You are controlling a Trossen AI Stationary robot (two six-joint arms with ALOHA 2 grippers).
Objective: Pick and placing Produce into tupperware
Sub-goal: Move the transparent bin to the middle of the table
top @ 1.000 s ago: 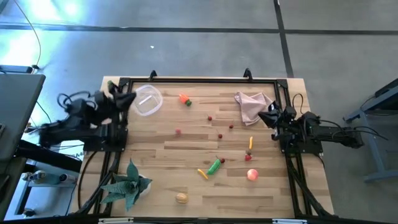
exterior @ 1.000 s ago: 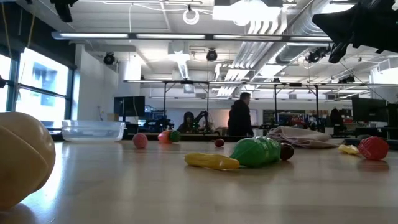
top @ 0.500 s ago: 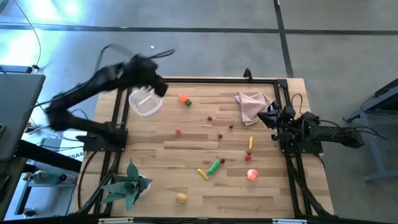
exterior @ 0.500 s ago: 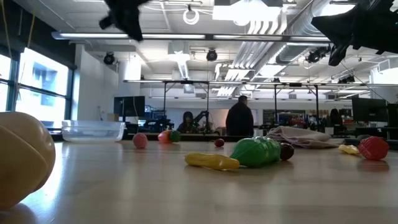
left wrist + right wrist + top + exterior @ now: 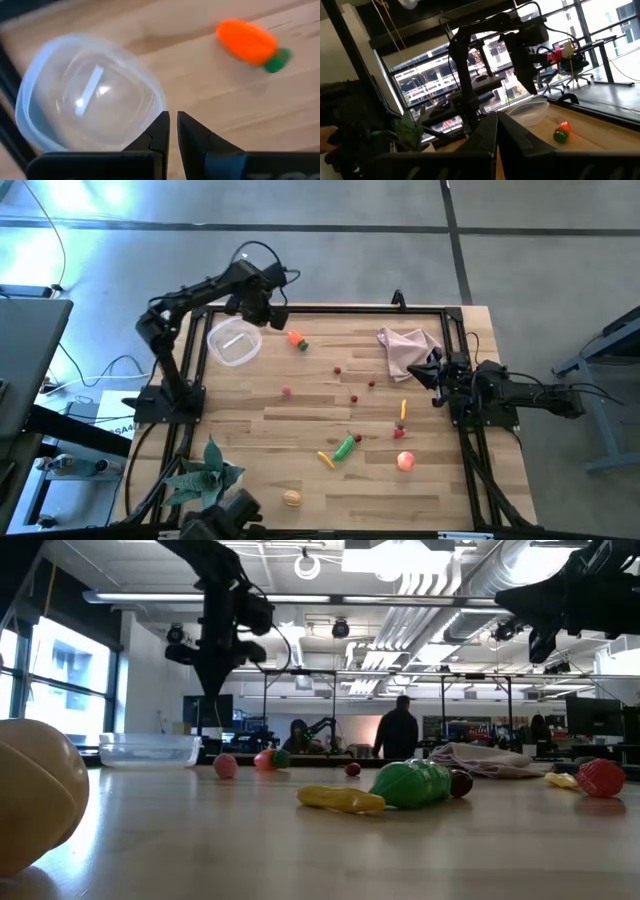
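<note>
The clear round tupperware [image 5: 234, 342] stands on its base at the table's far left, with the orange carrot [image 5: 296, 339] lying just to its right. My left gripper [image 5: 268, 316] hangs above the table between the two, pointing down, shut and holding nothing; the left wrist view shows its fingertips [image 5: 172, 119] beside the tupperware's rim [image 5: 150, 92]. The green pepper [image 5: 345, 447], a yellow piece [image 5: 326, 459], the peach-pink fruit [image 5: 405, 461], the tan lump [image 5: 291, 498] and red berries [image 5: 353, 399] lie scattered on the wood. My right gripper [image 5: 428, 370] waits shut at the right edge.
A pink cloth [image 5: 403, 347] lies crumpled at the far right, next to my right gripper. A green leafy plant [image 5: 205, 475] stands at the near left corner. A black frame [image 5: 320, 308] edges the table. A person [image 5: 398, 735] stands in the room behind.
My left arm has swung from the table's left edge out over the far left of the table, past the tupperware toward the carrot. Its gripper has tipped over until it points straight down, and it has stayed shut.
</note>
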